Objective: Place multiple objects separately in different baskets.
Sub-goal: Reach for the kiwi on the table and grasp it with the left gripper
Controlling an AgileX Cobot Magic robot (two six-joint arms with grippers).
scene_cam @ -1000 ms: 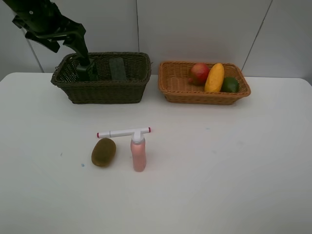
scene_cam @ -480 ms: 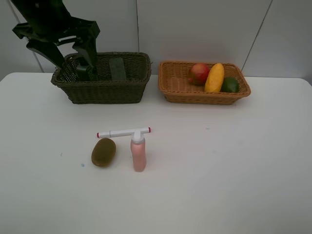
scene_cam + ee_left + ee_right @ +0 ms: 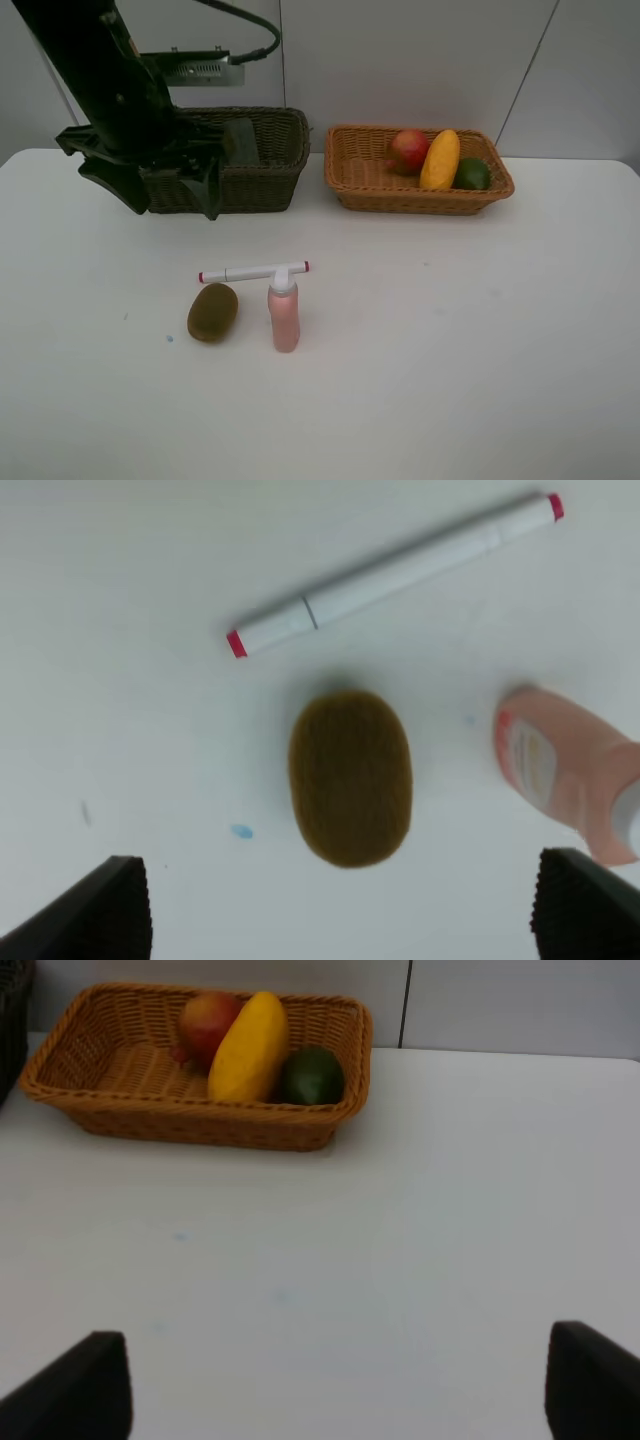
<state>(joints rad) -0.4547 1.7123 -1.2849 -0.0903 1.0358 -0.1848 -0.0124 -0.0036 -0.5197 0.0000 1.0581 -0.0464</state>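
A brown kiwi (image 3: 212, 311), a small pink bottle (image 3: 284, 315) and a white marker with red ends (image 3: 253, 271) lie together on the white table. My left gripper (image 3: 168, 195) hangs open in front of the dark basket (image 3: 275, 165), behind the kiwi. The left wrist view shows the kiwi (image 3: 350, 777) between the open fingertips (image 3: 100, 910), with the marker (image 3: 390, 572) beyond it and the bottle (image 3: 565, 780) to one side. A black eraser block (image 3: 240, 140) stands in the dark basket. My right gripper (image 3: 335, 1390) is open over bare table, facing the tan basket (image 3: 120, 1110).
The tan basket (image 3: 420, 197) at the back right holds a red pomegranate (image 3: 409, 148), a yellow mango (image 3: 441, 158) and a green lime (image 3: 472, 174). The left arm covers the dark basket's left half. A grey wall stands behind both baskets.
My left arm has come from above the dark basket and swung forward and down in front of it, jaws open throughout. The objects on the table have not moved.
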